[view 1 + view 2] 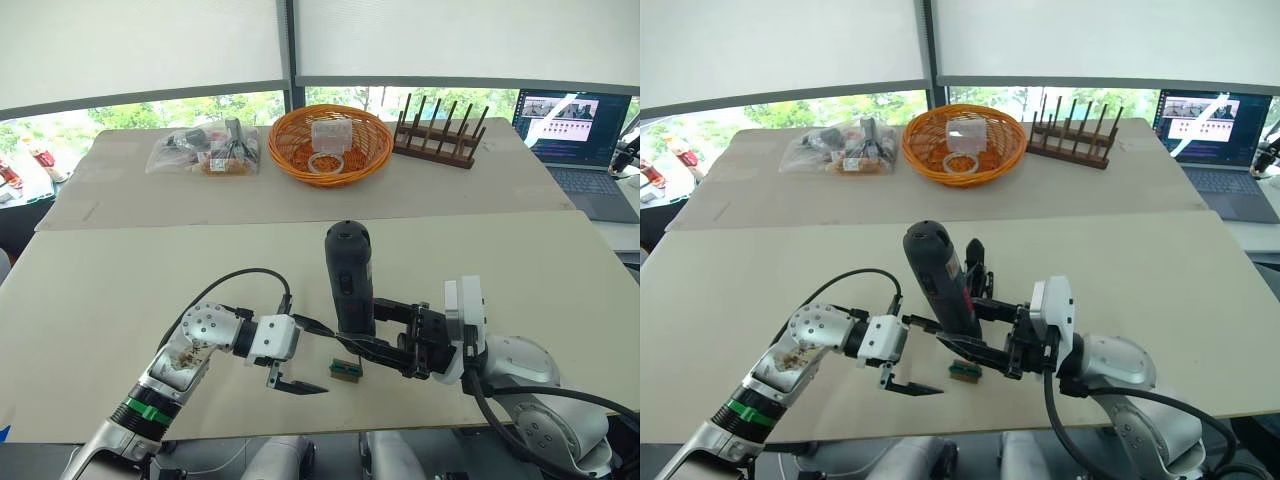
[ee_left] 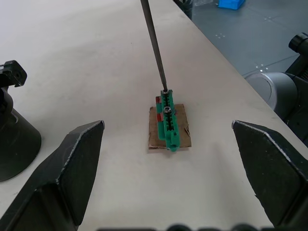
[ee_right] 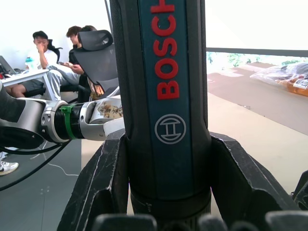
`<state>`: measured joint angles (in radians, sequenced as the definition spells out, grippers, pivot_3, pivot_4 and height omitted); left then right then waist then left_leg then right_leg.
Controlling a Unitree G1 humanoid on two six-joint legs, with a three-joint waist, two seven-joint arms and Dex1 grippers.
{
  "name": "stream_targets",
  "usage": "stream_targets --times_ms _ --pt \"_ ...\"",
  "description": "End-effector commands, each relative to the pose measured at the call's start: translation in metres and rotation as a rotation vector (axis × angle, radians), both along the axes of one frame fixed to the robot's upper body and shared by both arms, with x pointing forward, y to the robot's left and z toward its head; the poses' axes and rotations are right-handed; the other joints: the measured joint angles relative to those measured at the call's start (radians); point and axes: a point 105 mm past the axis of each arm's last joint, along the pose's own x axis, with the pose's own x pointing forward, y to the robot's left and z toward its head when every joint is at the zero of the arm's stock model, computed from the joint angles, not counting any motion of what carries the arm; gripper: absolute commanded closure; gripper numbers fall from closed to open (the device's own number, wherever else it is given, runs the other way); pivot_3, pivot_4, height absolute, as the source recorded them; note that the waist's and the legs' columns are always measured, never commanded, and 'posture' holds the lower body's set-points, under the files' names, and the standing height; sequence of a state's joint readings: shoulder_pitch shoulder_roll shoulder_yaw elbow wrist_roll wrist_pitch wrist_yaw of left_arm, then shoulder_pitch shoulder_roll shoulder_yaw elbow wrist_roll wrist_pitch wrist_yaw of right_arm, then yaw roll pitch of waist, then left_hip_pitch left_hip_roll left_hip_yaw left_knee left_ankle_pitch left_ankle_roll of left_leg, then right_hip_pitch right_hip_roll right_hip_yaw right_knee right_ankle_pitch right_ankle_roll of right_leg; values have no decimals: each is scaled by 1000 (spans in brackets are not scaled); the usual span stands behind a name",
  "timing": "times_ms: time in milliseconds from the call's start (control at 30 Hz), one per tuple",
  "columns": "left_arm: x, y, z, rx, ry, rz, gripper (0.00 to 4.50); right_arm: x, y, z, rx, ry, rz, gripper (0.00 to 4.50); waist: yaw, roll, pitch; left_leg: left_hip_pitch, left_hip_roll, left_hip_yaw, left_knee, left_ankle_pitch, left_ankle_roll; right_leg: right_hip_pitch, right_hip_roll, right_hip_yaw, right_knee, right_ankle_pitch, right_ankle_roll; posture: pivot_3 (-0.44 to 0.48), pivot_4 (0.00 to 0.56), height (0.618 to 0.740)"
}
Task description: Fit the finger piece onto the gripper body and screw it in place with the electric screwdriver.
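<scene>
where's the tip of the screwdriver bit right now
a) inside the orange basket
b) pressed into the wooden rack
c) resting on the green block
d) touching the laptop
c: the left wrist view shows the thin metal bit of the electric screwdriver, held in the right gripper, coming down onto the end of the green block.

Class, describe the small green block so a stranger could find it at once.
On the near beige table, look between the left gripper and the right gripper. The green block lies on brown card under the electric screwdriver bit, the only green thing there.

Head stereo downward; wrist views close-up.
</scene>
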<state>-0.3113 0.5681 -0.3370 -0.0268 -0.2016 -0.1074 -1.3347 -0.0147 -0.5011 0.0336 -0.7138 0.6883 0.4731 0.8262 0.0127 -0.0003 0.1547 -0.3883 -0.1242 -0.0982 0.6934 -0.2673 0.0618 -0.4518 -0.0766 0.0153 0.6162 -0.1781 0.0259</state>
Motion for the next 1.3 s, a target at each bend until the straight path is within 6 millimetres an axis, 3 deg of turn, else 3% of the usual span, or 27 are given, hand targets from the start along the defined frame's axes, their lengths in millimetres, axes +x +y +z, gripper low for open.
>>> stream_targets --times_ms 33,767,1067,1300 --pt "1 -3 8 -17 -38 -16 0 -8 3 10 27 -58 30 2534 0 0 0 0 0 0 0 0 0 0 0 0 0 0 0 0 150 740" --pt "8 -2 6 -6 -39 17 0 -8 5 24 47 -98 52 2534 0 0 0 0 0 0 0 0 0 0 0 0 0 0 0 0 150 740" --pt "20 5 11 -17 -7 100 0 4 2 53 64 -69 67 2534 0 0 0 0 0 0 0 0 0 0 0 0 0 0 0 0 150 740" --pt "40 13 19 -47 18 214 0 20 4 91 83 -53 115 2535 -1 0 0 -1 0 0 0 0 0 0 0 0 0 0 0 0 150 740"
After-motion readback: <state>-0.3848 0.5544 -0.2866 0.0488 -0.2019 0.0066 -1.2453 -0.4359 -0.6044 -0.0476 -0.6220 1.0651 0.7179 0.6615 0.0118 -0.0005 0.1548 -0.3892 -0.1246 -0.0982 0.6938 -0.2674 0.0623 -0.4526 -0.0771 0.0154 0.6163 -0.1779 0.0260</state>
